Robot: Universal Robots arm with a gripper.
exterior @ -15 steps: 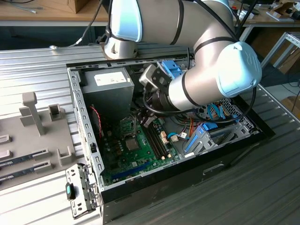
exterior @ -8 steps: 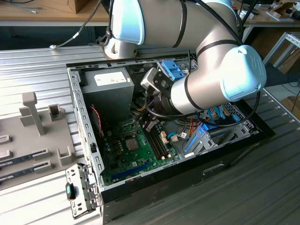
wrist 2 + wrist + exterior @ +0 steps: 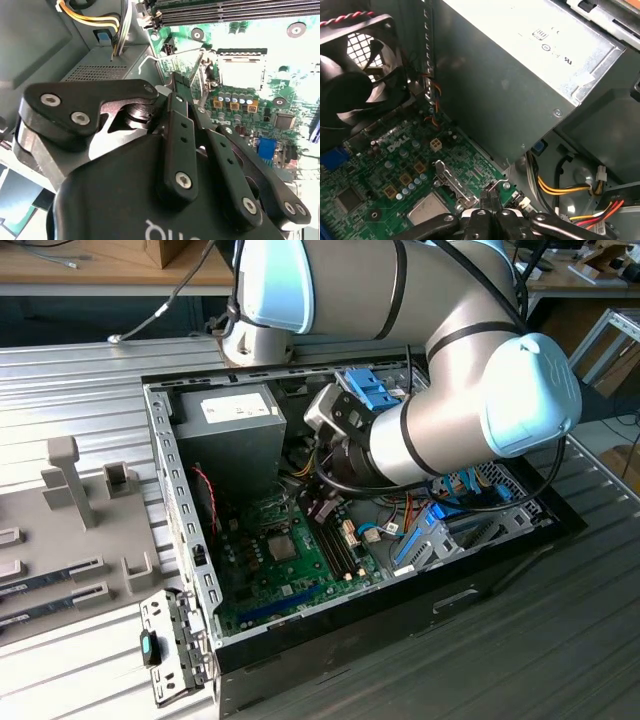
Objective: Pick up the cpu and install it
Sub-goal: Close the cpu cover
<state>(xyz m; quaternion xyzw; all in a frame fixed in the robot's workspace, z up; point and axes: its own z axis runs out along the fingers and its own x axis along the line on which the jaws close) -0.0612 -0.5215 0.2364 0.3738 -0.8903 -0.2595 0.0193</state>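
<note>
Arm reaches into the open computer case point(image 3: 175, 455), gripper point(image 3: 489, 199) low over the green motherboard point(image 3: 385, 165) beside the grey power supply point(image 3: 520, 75). Fingers point(image 3: 181, 95) are pressed together with nothing visibly between them, tips just by the thin wire lever next to the socket. The cpu point(image 3: 427, 207) lies flat in the socket on the motherboard with its silver top up, near the fingertips in the first wrist view; in the exterior view it is the grey square point(image 3: 283, 547) mid-board.
</note>
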